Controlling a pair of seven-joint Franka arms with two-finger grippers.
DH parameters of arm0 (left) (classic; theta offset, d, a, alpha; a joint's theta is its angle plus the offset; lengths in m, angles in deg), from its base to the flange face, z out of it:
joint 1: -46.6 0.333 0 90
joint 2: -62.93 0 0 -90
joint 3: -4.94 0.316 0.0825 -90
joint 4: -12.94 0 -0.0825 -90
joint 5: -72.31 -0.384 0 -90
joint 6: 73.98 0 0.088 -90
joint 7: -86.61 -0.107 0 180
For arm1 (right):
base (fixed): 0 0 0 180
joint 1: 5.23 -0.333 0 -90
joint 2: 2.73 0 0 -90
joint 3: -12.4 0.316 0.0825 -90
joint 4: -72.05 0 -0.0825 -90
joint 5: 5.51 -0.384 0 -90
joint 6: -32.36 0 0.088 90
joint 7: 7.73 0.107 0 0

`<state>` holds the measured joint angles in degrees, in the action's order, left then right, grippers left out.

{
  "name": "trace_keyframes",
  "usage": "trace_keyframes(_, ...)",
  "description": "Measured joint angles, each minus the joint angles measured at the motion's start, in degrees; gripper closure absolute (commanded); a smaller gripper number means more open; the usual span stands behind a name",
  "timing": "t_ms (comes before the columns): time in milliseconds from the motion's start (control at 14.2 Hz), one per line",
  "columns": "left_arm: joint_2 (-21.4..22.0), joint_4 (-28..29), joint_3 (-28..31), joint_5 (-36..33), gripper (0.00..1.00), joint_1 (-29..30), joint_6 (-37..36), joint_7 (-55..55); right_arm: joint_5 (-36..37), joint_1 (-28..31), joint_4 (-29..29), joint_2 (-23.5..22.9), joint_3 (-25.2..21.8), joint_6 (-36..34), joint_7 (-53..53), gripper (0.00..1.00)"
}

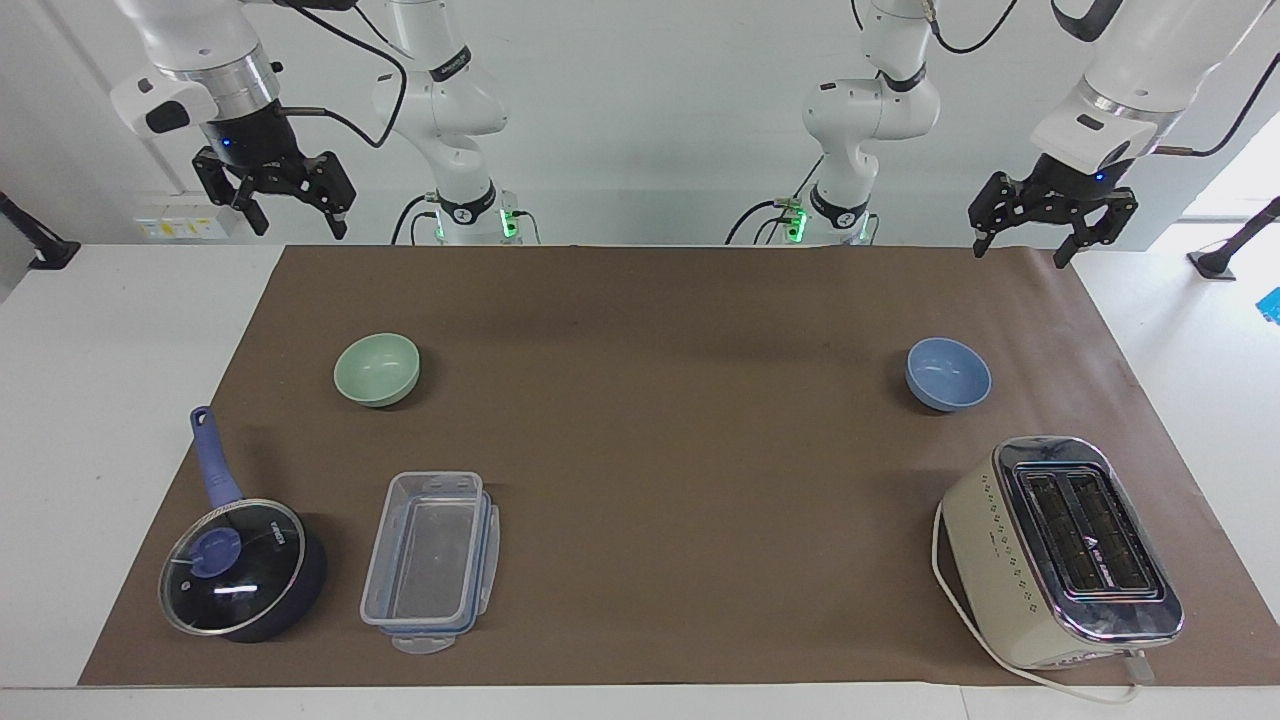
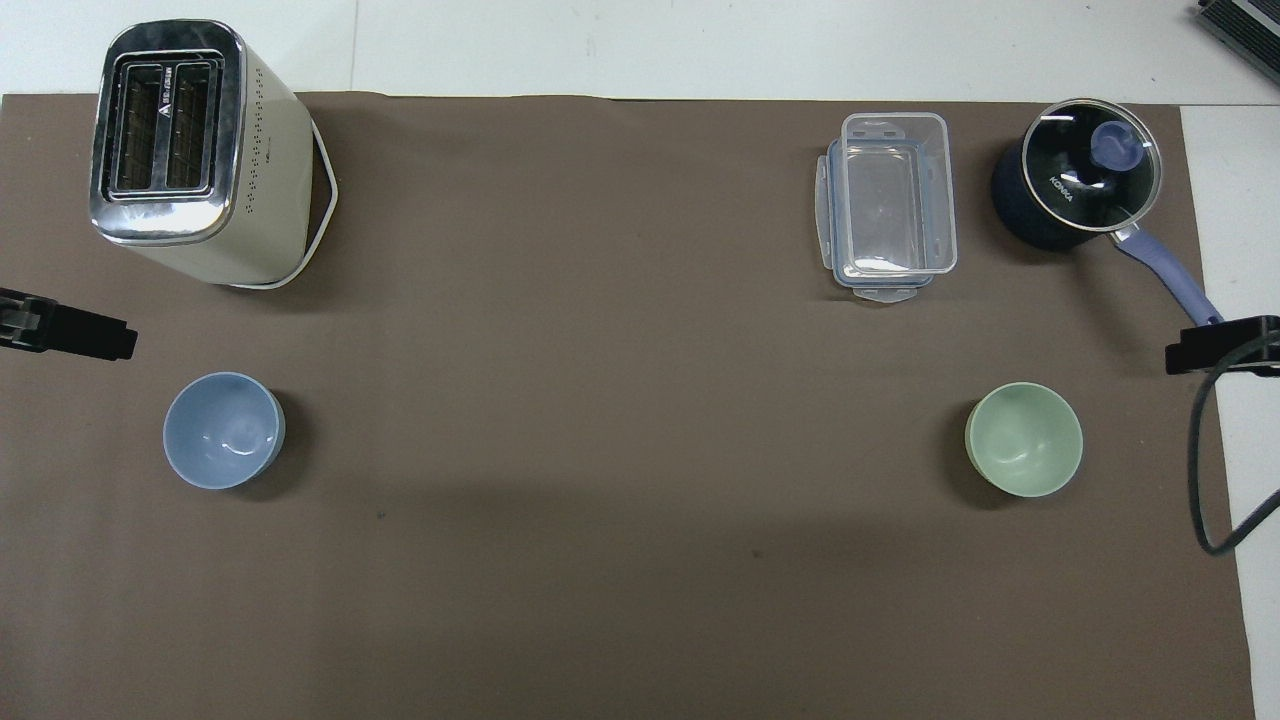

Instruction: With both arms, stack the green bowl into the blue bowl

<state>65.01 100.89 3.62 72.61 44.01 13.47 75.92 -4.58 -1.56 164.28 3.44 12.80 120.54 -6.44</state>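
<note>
The pale green bowl (image 1: 377,368) stands upright and empty on the brown mat toward the right arm's end; it also shows in the overhead view (image 2: 1024,452). The light blue bowl (image 1: 948,373) stands upright and empty toward the left arm's end, also in the overhead view (image 2: 222,429). My right gripper (image 1: 293,222) is open and empty, raised by the mat's side edge. My left gripper (image 1: 1020,255) is open and empty, raised by the mat's other side edge. Neither gripper touches a bowl.
A cream toaster (image 1: 1060,550) with its cord stands farther from the robots than the blue bowl. A clear plastic container (image 1: 430,560) and a dark blue saucepan with a glass lid (image 1: 240,565) lie farther from the robots than the green bowl.
</note>
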Motion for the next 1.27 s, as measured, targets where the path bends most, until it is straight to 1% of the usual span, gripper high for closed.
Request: trace_keyframes(1268,0.0,0.0,-0.1,0.0,0.00,0.0,0.1,0.0,0.0,0.0,0.3,0.0,0.0,0.0,1.4,0.00)
